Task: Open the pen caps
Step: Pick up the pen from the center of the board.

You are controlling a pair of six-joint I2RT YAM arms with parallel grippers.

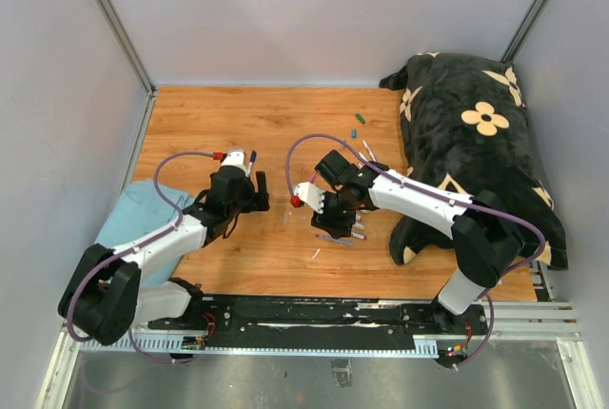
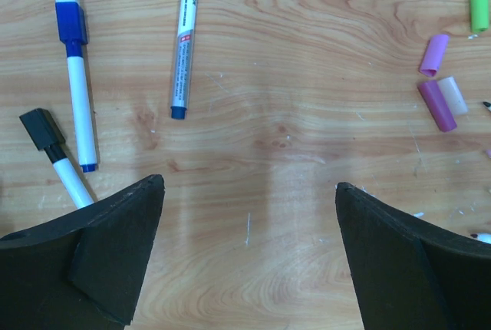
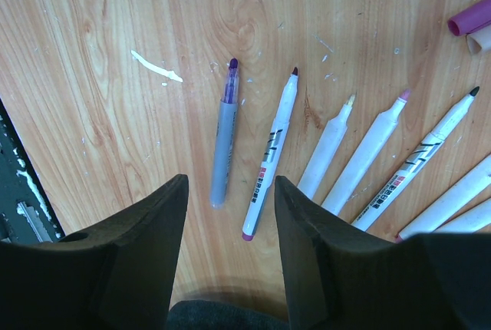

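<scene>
Your left gripper [image 2: 249, 184] is spread wide with nothing in it, just bare wooden table [image 2: 291, 61] between the fingers. Over at the right edge of the left wrist view you've got loose caps lying flat: a green pen cap [image 2: 479, 1], a purple pen cap [image 2: 434, 54], and a magenta pen cap [image 2: 437, 105] touching a whitish cap [image 2: 454, 94]. Your right gripper [image 3: 230, 180] is parted too and grips nothing. It hangs over a fanned row of uncapped pens [image 3: 360, 157], right above a grey pen [image 3: 224, 142] with a purple tip.
</scene>
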